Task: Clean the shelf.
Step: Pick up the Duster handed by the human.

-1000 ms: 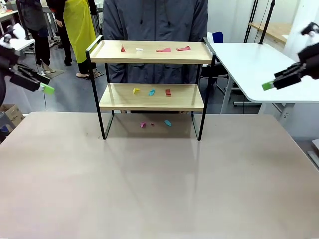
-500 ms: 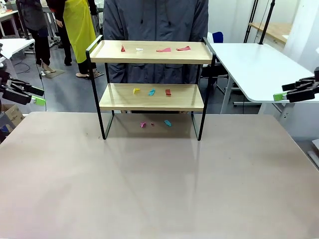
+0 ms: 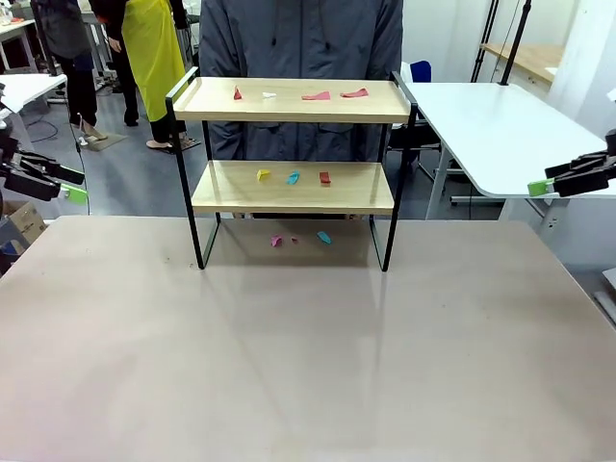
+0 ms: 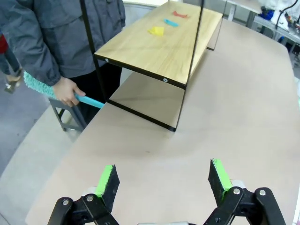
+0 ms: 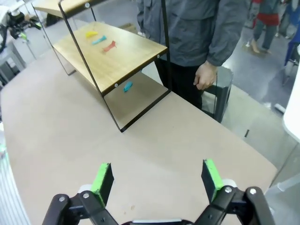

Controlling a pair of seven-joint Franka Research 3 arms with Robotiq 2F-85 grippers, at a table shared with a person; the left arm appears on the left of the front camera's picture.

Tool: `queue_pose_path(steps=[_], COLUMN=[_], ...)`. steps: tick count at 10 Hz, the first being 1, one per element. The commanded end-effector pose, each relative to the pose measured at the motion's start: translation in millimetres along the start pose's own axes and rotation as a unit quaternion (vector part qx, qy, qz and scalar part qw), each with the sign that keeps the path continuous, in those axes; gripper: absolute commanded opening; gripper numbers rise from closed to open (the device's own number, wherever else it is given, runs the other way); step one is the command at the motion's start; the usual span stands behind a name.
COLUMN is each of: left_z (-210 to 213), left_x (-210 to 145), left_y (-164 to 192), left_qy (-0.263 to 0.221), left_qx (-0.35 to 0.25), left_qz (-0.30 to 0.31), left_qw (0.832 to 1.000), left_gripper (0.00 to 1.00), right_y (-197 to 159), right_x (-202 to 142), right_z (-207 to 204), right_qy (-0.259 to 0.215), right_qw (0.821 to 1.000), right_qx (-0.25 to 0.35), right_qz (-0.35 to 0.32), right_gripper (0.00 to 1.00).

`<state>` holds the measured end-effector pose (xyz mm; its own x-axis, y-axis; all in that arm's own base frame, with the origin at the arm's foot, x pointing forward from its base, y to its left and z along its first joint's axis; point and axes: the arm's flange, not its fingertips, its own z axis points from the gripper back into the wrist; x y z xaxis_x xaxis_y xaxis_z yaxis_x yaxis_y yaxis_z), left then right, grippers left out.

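Observation:
The shelf [image 3: 294, 188] stands at the table's far side, a two-tier rack of light wood in a black frame. Small coloured scraps lie on its top board [image 3: 316, 95], on its lower board [image 3: 293, 177] and on the table beneath it [image 3: 323, 237]. My left gripper [image 3: 69, 185] hangs open at the far left edge, off the table's corner. At the far right my right gripper [image 3: 539, 182] is open too. The shelf's lower board [image 4: 161, 47] shows beyond the left gripper [image 4: 161, 180]; the right gripper [image 5: 157, 180] is open well away from the shelf [image 5: 110, 54].
A person in a grey jacket [image 3: 298, 38] stands behind the shelf; one hand [image 4: 68, 91] holds a teal duster [image 4: 40, 84] low by the side, the other hand [image 5: 205, 76] is empty. A white table [image 3: 491, 125] stands at the right.
Both grippers have drawn outward toward the picture's edges since a second ago; over the last half second they have barely moved. The shelf and scraps are unchanged.

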<state>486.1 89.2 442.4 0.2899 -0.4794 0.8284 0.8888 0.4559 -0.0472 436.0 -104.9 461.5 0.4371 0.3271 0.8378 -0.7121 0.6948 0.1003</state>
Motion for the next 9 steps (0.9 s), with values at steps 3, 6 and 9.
queue_pose_path(steps=[3,6,9], left_z=[1,7,20], left_x=[-20,-32,-54], left_y=[44,62,73], left_qy=[-0.097,-0.140,-0.169], left_qx=[-0.037,-0.060,-0.047], left_qz=[-0.066,-0.119,-0.122], left_qw=[0.992,0.981,0.977], left_gripper=[1.00,1.00,1.00], right_y=[-82,-112,-129], right_x=[-15,-28,-42], right_z=[4,7,13], right_qy=[-0.093,-0.129,-0.149], right_qw=[0.993,0.988,0.985], right_qx=[0.072,0.083,0.083], right_qz=[0.015,0.029,0.029], right_gripper=[1.00,1.00,1.00])
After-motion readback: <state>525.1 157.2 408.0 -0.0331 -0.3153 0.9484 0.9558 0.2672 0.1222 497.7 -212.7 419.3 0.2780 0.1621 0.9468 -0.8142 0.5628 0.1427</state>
